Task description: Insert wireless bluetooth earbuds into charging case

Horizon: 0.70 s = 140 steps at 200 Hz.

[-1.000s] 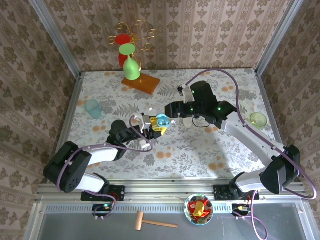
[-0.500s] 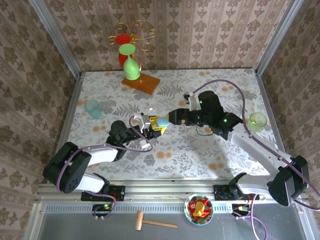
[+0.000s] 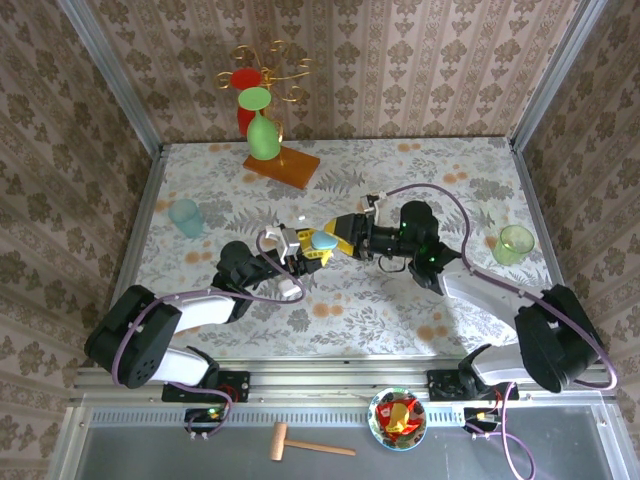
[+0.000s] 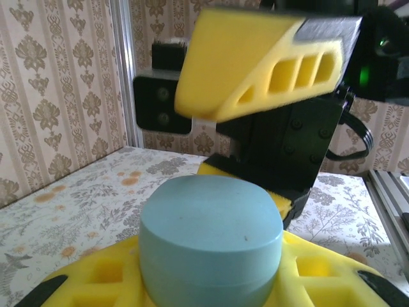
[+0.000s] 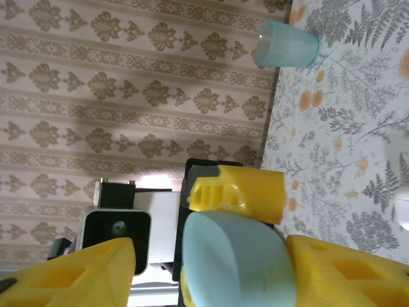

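A pale blue pebble-like charging case (image 3: 323, 240) is closed and sits between the yellow fingers of my left gripper (image 3: 317, 249), which is shut on it high above the table centre. In the left wrist view the case (image 4: 211, 236) rests low between those fingers (image 4: 332, 275). My right gripper (image 3: 338, 240) comes in from the right, open, with its jaws spread on either side of the case (image 5: 236, 262). One right finger (image 4: 255, 57) hangs over the case lid. A small white piece (image 5: 402, 208) lies on the table below them; I cannot tell whether it is an earbud.
A teal cup (image 3: 185, 215) stands at the left of the table and a green cup (image 3: 516, 241) at the right. At the back, an orange base (image 3: 282, 163) carries a wire stand with a green glass (image 3: 263, 135). Patterned walls enclose the table.
My right gripper has swung left and down to the case, and its open fingers now straddle it. The left gripper has kept the case in place.
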Tool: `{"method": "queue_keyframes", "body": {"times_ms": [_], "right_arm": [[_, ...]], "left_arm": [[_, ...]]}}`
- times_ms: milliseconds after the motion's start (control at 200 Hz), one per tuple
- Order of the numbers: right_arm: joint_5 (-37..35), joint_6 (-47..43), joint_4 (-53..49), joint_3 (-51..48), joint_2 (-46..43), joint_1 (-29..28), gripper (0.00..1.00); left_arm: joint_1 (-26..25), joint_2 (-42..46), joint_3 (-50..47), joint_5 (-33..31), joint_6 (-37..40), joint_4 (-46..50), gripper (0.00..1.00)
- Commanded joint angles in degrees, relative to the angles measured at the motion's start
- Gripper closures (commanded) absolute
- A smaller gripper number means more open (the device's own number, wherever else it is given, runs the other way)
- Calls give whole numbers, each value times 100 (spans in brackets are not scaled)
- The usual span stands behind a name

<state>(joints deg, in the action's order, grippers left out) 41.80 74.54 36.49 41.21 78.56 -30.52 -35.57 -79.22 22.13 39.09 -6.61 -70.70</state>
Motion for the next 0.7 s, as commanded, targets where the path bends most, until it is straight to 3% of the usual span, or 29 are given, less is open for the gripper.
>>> {"method": "queue_keyframes", "body": {"times_ms": [0, 195, 300, 565, 695], "right_arm": [[228, 701, 1137, -112, 240, -33, 48], [175, 658, 1036, -137, 260, -11, 77], [97, 466, 780, -114, 214, 18, 82], [-170, -152, 43, 44, 331, 505, 86], [-176, -509, -207, 241, 775, 934, 85]], "left_arm": [[-10, 122, 107, -25, 86, -265, 72], [-17, 91, 63, -92, 164, -253, 72], [-19, 80, 46, -136, 172, -251, 67], [-2, 100, -172, -475, 319, -143, 19], [6, 147, -338, -672, 480, 85, 1]]}}
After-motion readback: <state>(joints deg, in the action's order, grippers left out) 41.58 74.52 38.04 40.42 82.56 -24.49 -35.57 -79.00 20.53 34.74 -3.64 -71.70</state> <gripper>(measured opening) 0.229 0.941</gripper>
